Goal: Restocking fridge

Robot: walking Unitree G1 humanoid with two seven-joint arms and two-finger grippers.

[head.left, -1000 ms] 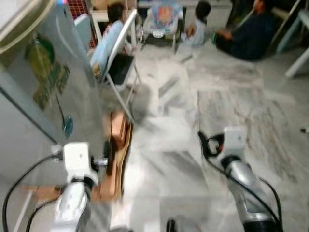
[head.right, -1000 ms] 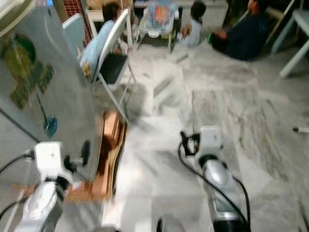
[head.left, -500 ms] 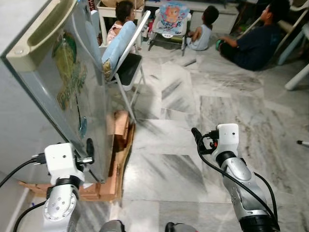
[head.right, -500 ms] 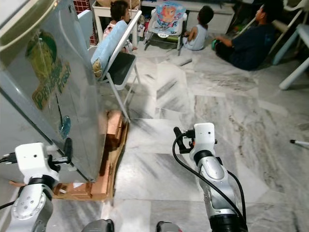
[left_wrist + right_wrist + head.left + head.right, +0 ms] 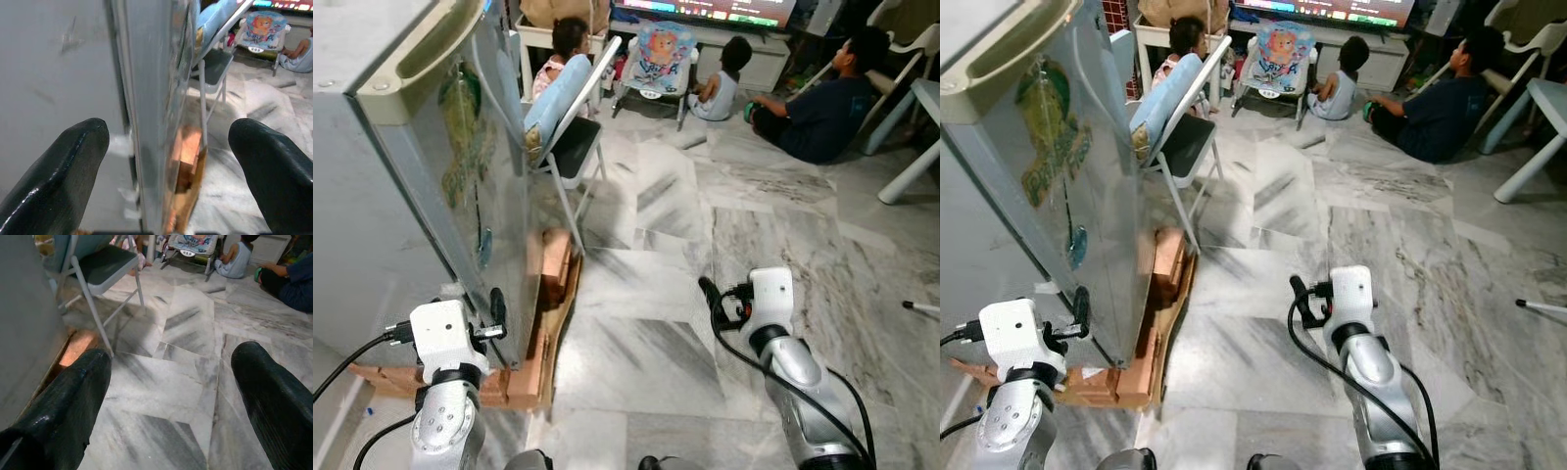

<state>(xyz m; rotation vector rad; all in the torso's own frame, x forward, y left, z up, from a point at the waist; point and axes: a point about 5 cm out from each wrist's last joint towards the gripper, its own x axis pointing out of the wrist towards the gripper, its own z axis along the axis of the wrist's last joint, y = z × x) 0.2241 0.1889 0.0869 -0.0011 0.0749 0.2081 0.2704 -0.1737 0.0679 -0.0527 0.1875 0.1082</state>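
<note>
Fridge (image 5: 431,186) door edge just ahead of left gripper (image 5: 166,161), fingers spread apart, right gripper (image 5: 171,396) likewise spread over floor

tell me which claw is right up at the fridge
The left claw: its open fingers straddle the edge of the fridge. The right claw, also open, hangs over bare marble floor.

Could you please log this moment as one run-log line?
left hand: open, at fridge corner | right hand: open, over floor | fridge: closed | chair: beside fridge
</note>
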